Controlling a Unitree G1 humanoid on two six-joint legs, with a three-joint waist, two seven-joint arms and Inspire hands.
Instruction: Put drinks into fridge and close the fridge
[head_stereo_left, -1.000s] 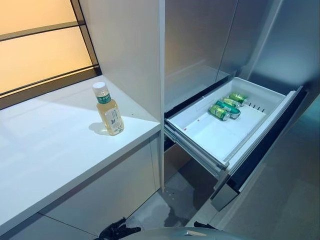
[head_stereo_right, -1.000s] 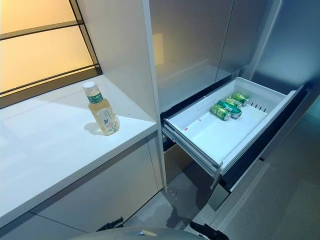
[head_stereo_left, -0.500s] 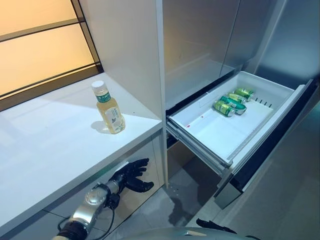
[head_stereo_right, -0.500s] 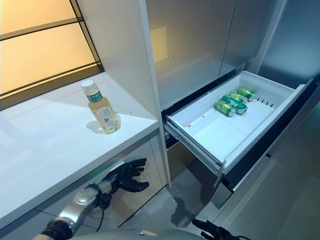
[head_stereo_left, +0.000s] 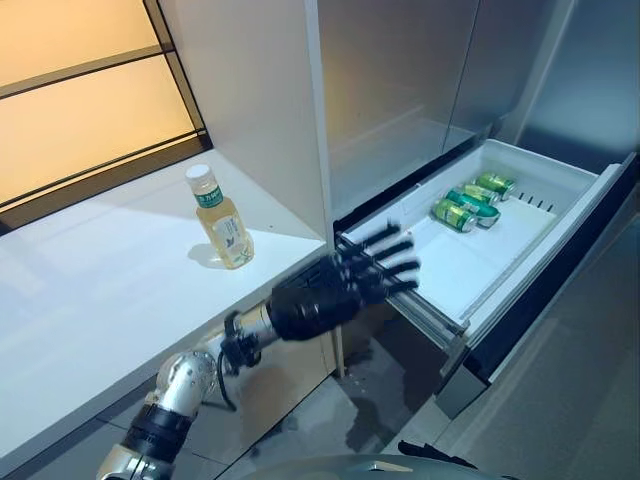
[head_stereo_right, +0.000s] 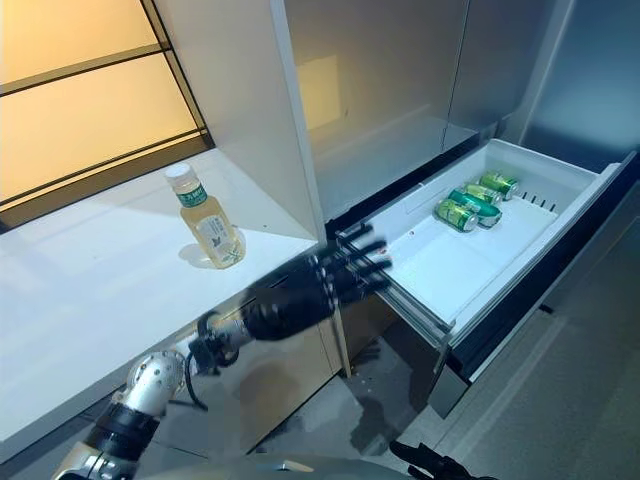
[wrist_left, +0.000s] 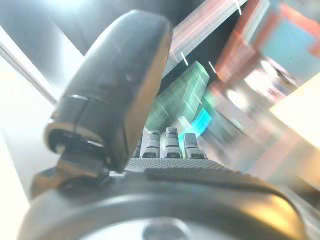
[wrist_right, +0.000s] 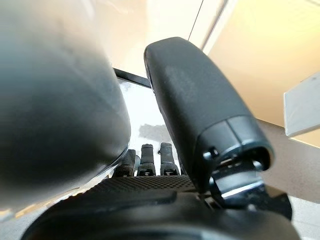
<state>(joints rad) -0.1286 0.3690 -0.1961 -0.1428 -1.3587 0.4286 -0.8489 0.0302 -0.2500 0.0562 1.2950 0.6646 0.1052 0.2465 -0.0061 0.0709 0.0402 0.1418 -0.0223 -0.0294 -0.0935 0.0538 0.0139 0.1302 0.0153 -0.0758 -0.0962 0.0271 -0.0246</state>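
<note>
A yellow drink bottle (head_stereo_left: 222, 222) with a white cap stands upright on the white counter (head_stereo_left: 90, 290). Green cans (head_stereo_left: 465, 205) lie at the back of the open white fridge drawer (head_stereo_left: 520, 270). My left hand (head_stereo_left: 310, 300) is open with its fingers spread and empty. It hangs in the air in front of the counter's right edge, its fingertips over the drawer's near corner, below and to the right of the bottle. My right hand (head_stereo_right: 425, 465) shows low at the bottom edge, and its wrist view (wrist_right: 200, 125) shows it open and empty.
A tall white panel (head_stereo_left: 260, 90) stands between the counter and the steel fridge doors (head_stereo_left: 400, 80). The drawer sticks out over the grey floor (head_stereo_left: 330, 420). A lit window (head_stereo_left: 80, 110) runs behind the counter.
My left hand has risen from below the counter to counter height and moved right towards the drawer. The camera has shifted a little.
</note>
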